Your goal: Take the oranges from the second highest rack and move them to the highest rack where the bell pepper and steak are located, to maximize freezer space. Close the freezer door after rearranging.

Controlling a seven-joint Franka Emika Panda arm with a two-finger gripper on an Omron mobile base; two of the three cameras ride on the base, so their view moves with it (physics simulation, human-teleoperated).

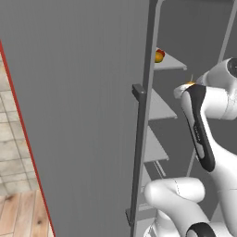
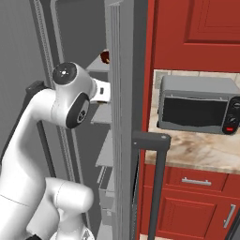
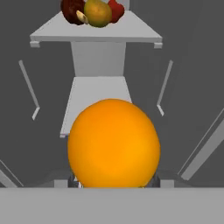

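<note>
**Orange in the grip, top shelf waiting**

Glossy orange-yellow and smooth as a ball, one orange [image 3: 113, 143] sits right in front of the hand camera, between the fingers of the gripper [image 3: 113, 183], whose jaws stand fairly wide, closed on the fruit. The highest rack [image 3: 94, 31], a thin flat light-grey plate, lies above and beyond the orange; on it rest the dark-red bell pepper [image 3: 114, 11], a brownish lump that may be the steak [image 3: 71, 9], and a yellow-green fruit [image 3: 98, 12]. Below that rack, the second highest rack [image 3: 97, 94] looks bare. So the carry seems underway: this orange is not yet placed, and the matte-grey freezer door [image 1: 78, 115] stands open, yet to be closed.
</note>
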